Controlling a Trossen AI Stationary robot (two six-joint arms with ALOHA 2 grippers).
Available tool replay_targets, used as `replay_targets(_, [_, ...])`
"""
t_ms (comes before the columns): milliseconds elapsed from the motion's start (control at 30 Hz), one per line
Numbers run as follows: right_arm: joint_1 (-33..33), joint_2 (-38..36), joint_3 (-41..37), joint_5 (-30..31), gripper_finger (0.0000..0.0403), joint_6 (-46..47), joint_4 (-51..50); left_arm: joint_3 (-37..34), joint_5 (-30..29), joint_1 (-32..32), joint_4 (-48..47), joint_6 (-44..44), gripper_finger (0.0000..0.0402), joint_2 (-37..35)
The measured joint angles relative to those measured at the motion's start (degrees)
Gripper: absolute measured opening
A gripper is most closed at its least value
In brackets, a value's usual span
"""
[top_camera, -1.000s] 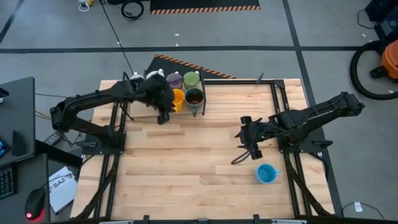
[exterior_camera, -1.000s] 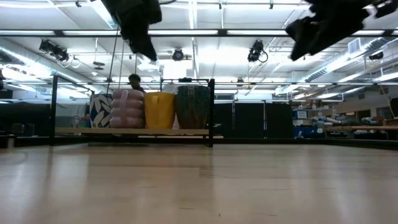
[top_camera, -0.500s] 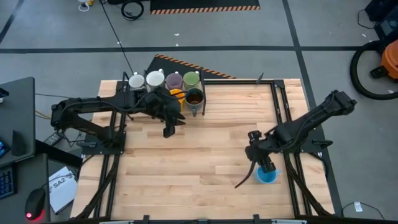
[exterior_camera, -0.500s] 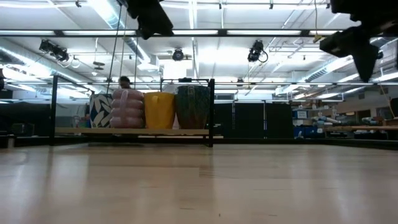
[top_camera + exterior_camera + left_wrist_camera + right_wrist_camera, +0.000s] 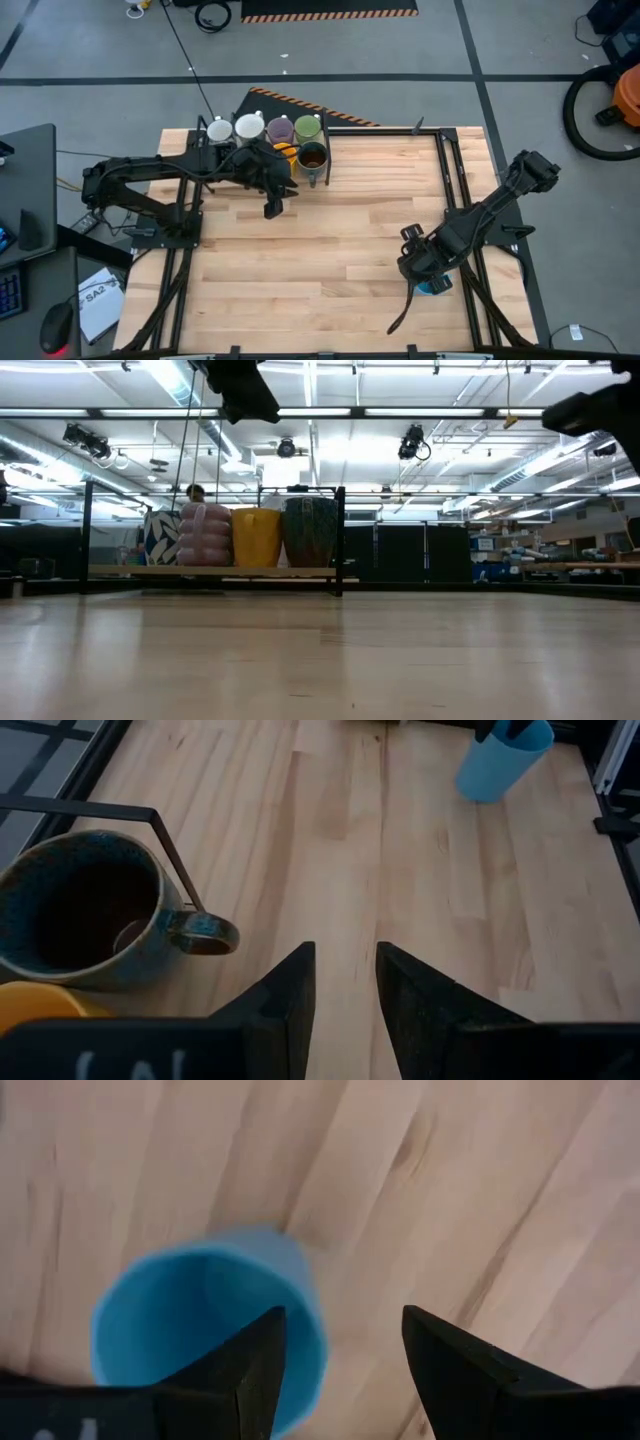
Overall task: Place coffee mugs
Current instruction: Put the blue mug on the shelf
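The right pincer (image 5: 428,272) hangs over the blue mug (image 5: 432,285) at about 4 o'clock on the tabletop (image 5: 320,260). In the right wrist view its two dark fingers (image 5: 250,1370) stand apart, one over the mug's open mouth and the other past the rim above bare wood, so the pincer is open and straddles the rim of the blue mug (image 5: 205,1325) without visibly touching it.

The left pincer (image 5: 272,205) waits at about 11 o'clock, just in front of the cluster of mugs. Its fingers (image 5: 290,995) show a narrow gap with nothing between them, so it is open and holds nothing.

The other mugs are grouped at the far edge near 12 o'clock: two white mugs (image 5: 219,130), a lilac mug (image 5: 280,128) and a green mug (image 5: 308,127) in the back row, an orange mug (image 5: 286,153) and a dark brown mug (image 5: 313,158) in front. Seen from the left wrist, the dark brown mug (image 5: 85,915) stands upright with its handle pointing toward the bare wood.
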Motion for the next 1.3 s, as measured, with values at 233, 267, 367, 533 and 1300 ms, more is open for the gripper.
replay_targets(233, [0.5, 4.3, 0.0, -1.6, 0.0200, 0.4, -0.4, 0.0, 0.0, 0.0, 0.0, 0.1, 0.0114, 0.0])
replay_targets(267, [0.5, 5.1, 0.0, -1.7, 0.0195, 0.2, -0.3, 0.0, 0.0, 0.0, 0.0, -0.1, 0.0114, 0.0])
replay_targets(367, [0.0, 7.5, 0.0, -1.9, 0.0167, 0.0, -0.1, 0.0, 0.0, -0.1, -0.2, -0.5, 0.0114, 0.0])
replay_targets(533, [-2.5, 9.5, 0.0, -4.7, 0.0094, 1.0, -0.2, 0.0, 0.0, 0.0, -0.2, -2.6, 0.0114, 0.0])
replay_targets(1300, [-36.3, 8.9, 4.3, 0.6, 0.0035, -0.5, 0.8, -0.1, -10.4, -5.4, -8.6, -9.5, 0.0114, -0.8])
